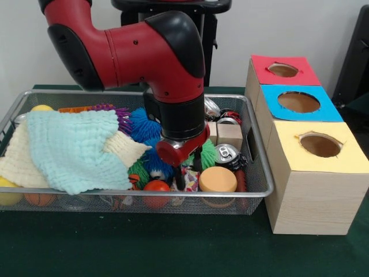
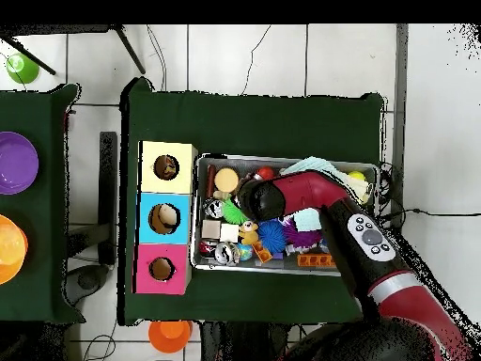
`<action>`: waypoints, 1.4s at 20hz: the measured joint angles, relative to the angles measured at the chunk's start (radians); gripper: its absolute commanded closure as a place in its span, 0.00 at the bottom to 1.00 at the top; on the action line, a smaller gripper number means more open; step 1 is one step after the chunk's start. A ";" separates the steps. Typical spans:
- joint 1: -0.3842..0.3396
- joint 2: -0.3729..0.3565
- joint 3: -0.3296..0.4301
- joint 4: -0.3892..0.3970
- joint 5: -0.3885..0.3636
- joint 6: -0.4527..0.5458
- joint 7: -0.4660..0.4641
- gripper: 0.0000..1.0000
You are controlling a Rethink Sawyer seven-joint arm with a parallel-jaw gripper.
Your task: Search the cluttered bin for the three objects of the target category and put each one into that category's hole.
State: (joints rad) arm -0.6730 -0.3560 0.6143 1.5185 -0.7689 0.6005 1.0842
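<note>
The wire mesh bin holds mixed clutter and also shows in the overhead view. My gripper reaches down into the bin's front middle, between spiky balls and an orange disc. A small patch of red, blue and white patterned cloth bundle shows right under it, mostly hidden; I cannot tell whether it is touched. No other patterned bundle shows. The yellow-topped box with its round hole stands right of the bin, nearest the camera; in the overhead view the hole lies left of the bin. There my red wrist covers the gripper.
A mint cloth lies over a cream cloth on the bin's left half. Spiky balls, a can, a wooden block and an orange disc crowd the gripper. Blue-topped and red-topped holes lie behind the yellow one.
</note>
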 measured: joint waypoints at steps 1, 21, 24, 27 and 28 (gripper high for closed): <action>0.002 0.002 -0.003 -0.003 0.000 0.000 0.000 0.00; 0.008 -0.001 -0.013 -0.022 0.003 0.001 0.000 1.00; -0.013 -0.018 0.002 -0.003 0.019 0.000 0.000 1.00; -0.070 -0.063 0.043 0.045 0.063 0.001 0.000 1.00; -0.084 -0.076 0.051 0.056 0.074 0.000 0.000 1.00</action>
State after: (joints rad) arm -0.7570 -0.4323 0.6656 1.5741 -0.6947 0.6009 1.0842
